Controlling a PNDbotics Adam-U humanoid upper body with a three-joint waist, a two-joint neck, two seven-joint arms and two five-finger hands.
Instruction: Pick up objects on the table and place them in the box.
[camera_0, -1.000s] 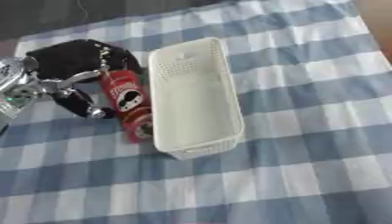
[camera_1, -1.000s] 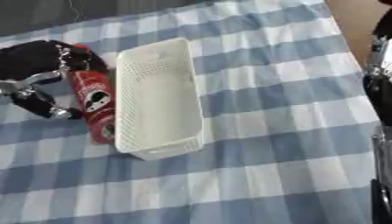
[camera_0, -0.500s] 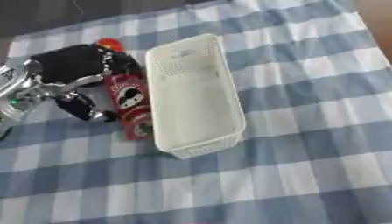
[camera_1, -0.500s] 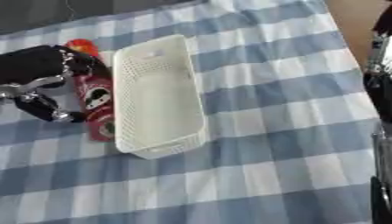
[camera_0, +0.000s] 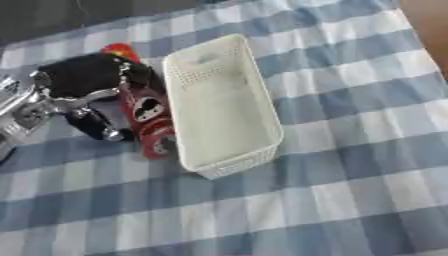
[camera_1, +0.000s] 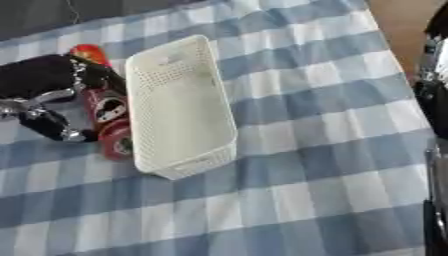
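A red snack can (camera_0: 147, 116) lies on the checked cloth, right against the left long side of the white perforated box (camera_0: 220, 102). The box holds nothing that I can see. My left hand (camera_0: 81, 76) comes in from the left and lies over the can's far half, with dark fingers (camera_0: 133, 74) curled across it and the thumb (camera_0: 98, 128) on the near left side. The can's red cap (camera_0: 117, 49) shows beyond the hand. Dark parts of my right arm (camera_1: 434, 102) stand at the right edge of the right eye view, well away from the box.
A blue and white checked cloth (camera_0: 350, 165) covers the table. Its dark far edge (camera_0: 70, 15) runs along the top left, and a brown strip (camera_0: 429, 20) shows at the top right.
The whole picture has shifted slightly, so the camera moved. My left hand stays wrapped over the can beside the box; nothing else has visibly moved.
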